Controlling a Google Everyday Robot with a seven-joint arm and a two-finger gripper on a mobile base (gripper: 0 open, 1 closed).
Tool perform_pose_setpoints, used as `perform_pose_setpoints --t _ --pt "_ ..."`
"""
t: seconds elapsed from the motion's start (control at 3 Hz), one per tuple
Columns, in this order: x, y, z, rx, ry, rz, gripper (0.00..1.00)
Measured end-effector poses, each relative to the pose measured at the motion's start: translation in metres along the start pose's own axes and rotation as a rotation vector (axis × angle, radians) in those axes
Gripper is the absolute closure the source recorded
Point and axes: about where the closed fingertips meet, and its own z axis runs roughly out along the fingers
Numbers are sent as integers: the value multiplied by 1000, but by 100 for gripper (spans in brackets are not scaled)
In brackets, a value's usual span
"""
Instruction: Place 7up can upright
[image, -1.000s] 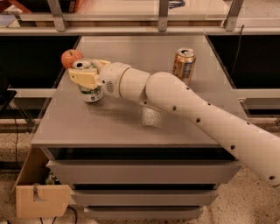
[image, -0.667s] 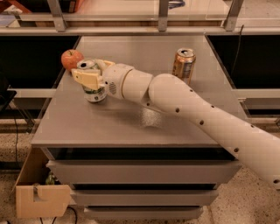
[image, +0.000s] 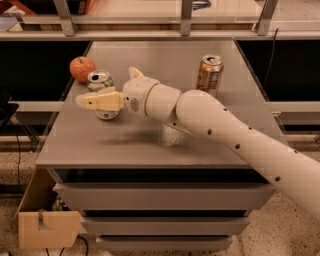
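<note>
Gripper (image: 93, 99) lowered, open before upright 7up can (image: 100, 80), grey table's (image: 125, 146) left, speckled floor (image: 260, 236)

The 7up can (image: 99, 81) is hemmed in on the table (image: 75, 150): an apple (image: 82, 68) sits just behind it to the left; the gripper (image: 95, 101) lies across its front; the arm (image: 210, 117) bars its right side; a copper can (image: 209, 74) stands well to its right; bare tabletop lies in front of it and straight behind it.
</note>
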Motion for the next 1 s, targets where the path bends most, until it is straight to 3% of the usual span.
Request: perform_pose_setpoints --t 1.0 --pt "-8 -16 -51 50 1 -20 0"
